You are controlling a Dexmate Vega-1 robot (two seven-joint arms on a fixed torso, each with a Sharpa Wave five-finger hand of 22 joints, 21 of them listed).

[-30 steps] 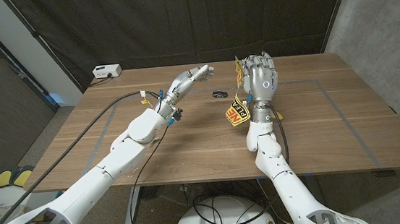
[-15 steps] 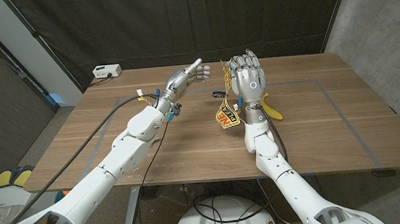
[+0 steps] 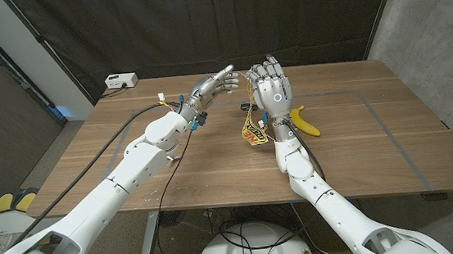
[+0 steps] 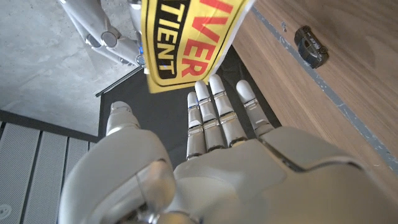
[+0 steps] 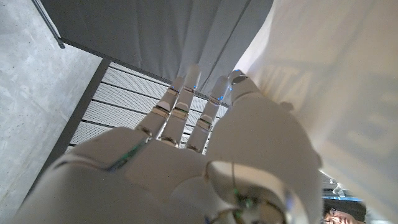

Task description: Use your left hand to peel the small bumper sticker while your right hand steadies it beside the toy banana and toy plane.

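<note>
The right hand [image 3: 273, 92] stands raised above the table, back toward the head camera and fingers pointing up, gripping the bumper sticker [image 3: 254, 127], a thin, flexible yellow strip with black and red lettering. The sticker hangs down from the hand toward about 7 o'clock, its long axis running steeply from the fingers to a loose lower end just above the wooden table [image 3: 359, 140]. From the right wrist, the sticker's pale blank back [image 5: 336, 93] spreads beside the fingers. The left hand [image 3: 211, 86] reaches in from 9 o'clock, fingers extended and apart, tips just short of the sticker's upper edge, grasping nothing. The smooth, curved yellow toy banana [image 3: 303, 123] lies on the table at 4 o'clock of the right hand. A small dark object [image 4: 310, 45] rests on the tabletop nearby.
</note>
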